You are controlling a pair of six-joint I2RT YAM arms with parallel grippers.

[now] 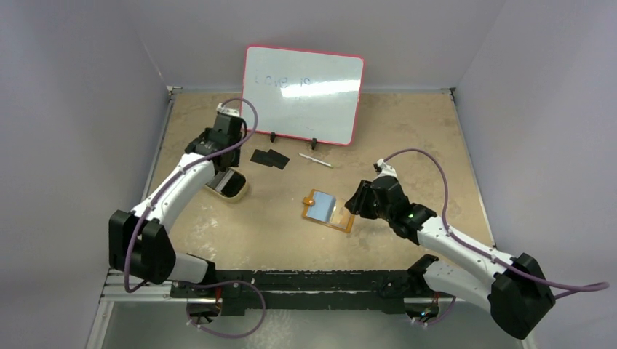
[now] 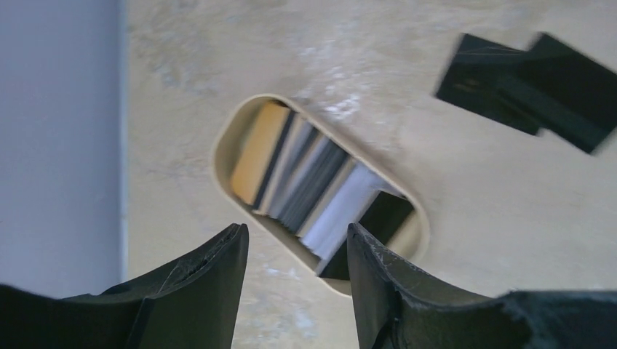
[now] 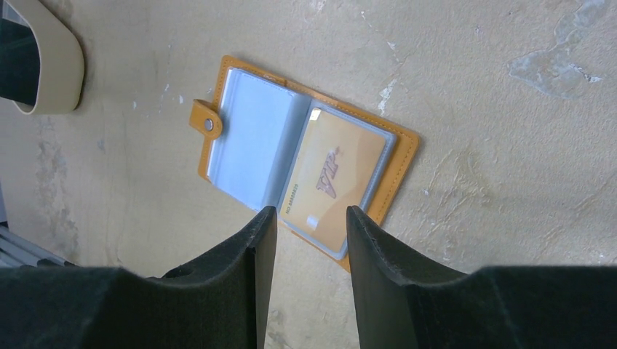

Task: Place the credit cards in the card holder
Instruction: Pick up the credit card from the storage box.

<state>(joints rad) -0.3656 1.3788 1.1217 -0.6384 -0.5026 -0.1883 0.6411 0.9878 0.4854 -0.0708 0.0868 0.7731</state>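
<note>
The orange-tan card holder [image 3: 240, 131] lies open on the table, snap tab to the left, also in the top view [image 1: 329, 209]. An orange-yellow credit card [image 3: 336, 182] sits inside its right clear sleeve. My right gripper [image 3: 311, 214] hovers open and empty just over the holder's near edge. Two black credit cards [image 2: 531, 91] lie overlapped on the table, seen from above in front of the whiteboard [image 1: 269, 157]. My left gripper [image 2: 297, 236] is open and empty above the near rim of an oval tan tin dish [image 2: 225, 138] holding several stacked cards [image 2: 313, 182].
A red-framed whiteboard [image 1: 302, 94] stands propped at the back. A slim pen [image 1: 316, 161] lies in front of it, right of the black cards. The tin dish [image 1: 231, 187] sits at the left under my left arm. Walls close in the table's sides.
</note>
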